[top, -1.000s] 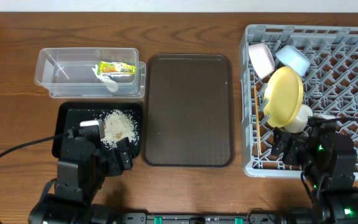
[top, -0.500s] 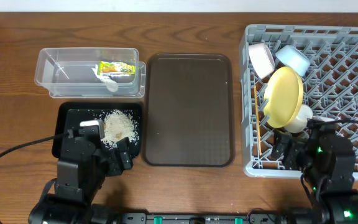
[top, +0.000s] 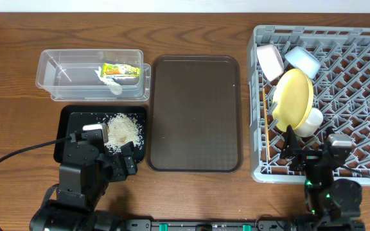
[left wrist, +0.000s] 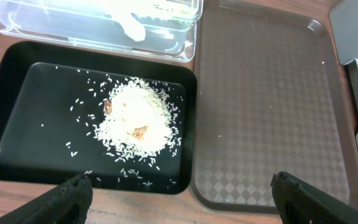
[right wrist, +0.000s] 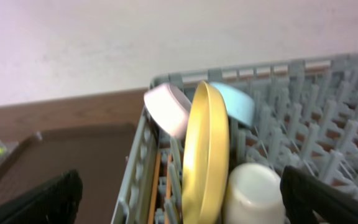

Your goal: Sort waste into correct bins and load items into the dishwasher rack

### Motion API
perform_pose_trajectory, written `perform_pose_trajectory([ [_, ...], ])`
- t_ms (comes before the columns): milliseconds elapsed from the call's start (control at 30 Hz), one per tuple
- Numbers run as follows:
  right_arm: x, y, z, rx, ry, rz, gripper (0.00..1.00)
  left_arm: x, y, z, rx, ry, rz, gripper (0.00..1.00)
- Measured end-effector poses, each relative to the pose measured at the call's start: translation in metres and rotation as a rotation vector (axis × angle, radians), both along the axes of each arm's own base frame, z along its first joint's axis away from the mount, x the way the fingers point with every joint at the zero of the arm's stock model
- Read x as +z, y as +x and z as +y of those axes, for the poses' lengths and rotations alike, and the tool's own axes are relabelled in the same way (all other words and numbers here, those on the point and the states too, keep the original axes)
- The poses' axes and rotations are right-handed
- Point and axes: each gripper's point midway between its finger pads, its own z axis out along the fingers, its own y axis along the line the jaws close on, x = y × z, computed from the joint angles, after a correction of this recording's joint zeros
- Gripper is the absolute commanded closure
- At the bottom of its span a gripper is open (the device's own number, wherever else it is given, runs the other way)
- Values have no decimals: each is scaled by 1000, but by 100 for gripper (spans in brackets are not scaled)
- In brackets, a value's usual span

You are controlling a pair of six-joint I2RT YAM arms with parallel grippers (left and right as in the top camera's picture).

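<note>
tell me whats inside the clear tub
A yellow-green snack wrapper and a crumpled white tissue lie at the right end of the clear tub. The rest of its floor looks bare; whatever lies beneath those two is covered.

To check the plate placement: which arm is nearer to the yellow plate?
Right. The right arm is close by the yellow plate, at the dishwasher rack's near edge; the left arm is far off, by the black tray.
</note>
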Motion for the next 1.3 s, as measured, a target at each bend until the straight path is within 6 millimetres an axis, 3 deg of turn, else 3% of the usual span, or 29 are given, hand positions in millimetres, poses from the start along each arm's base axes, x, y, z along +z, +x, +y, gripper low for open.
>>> perform_pose_trajectory([
  [300, -16, 7, 1, 0, 11, -171, 1, 0, 0, 0, 0, 0, 0, 5],
  [533, -55, 7, 3, 15, 3, -38, 1, 0, 0, 0, 0, 0, 0, 5],
  [1300, -55, 7, 8, 39, 5, -38, 1, 0, 0, 0, 0, 0, 0, 5],
])
